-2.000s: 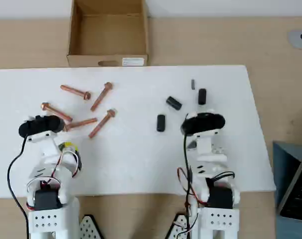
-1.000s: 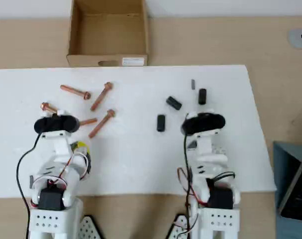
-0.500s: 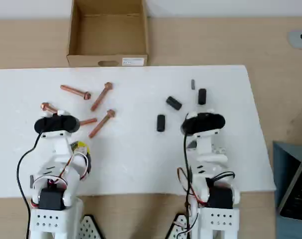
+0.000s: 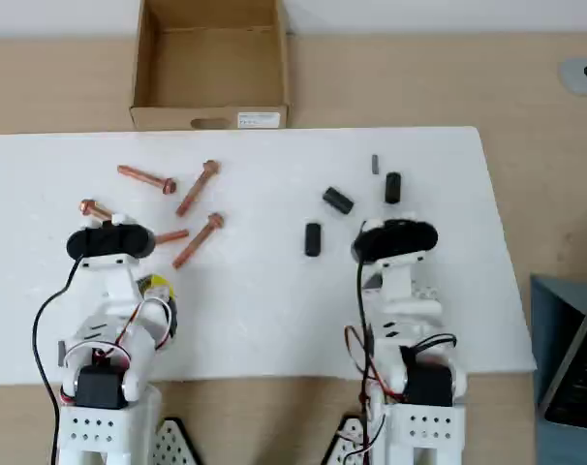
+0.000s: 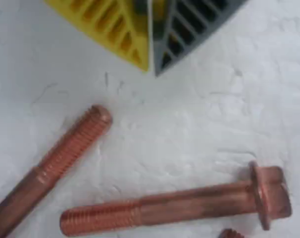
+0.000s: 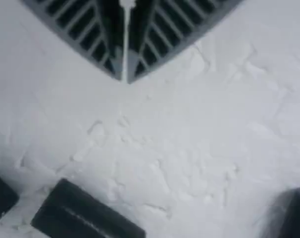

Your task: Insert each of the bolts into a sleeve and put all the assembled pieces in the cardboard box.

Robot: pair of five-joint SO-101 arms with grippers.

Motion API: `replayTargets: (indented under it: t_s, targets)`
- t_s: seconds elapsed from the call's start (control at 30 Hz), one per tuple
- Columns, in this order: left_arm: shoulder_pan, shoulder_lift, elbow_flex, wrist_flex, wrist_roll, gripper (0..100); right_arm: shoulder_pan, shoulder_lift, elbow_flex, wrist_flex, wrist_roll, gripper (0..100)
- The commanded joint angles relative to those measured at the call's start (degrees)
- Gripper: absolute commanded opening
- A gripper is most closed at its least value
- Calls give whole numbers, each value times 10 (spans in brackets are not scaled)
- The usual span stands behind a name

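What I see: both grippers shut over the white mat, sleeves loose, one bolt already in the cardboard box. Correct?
No: the high view shows the cardboard box empty. The bolts lie loose on the white mat; the rest holds.

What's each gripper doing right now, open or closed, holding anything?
Left gripper: jaws closed, holding nothing, near a bolt.
Right gripper: jaws closed, holding nothing, near a sleeve.
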Motion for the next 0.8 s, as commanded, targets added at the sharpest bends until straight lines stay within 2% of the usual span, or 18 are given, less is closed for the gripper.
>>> replayTargets:
  t_s: [0.0, 0.77]
  targets:
    - [4, -5, -5, -8, -2, 5, 4, -57, 1, 1, -4, 9]
    - [4, -5, -7, -5, 1, 5, 6, -57, 0, 3, -7, 9]
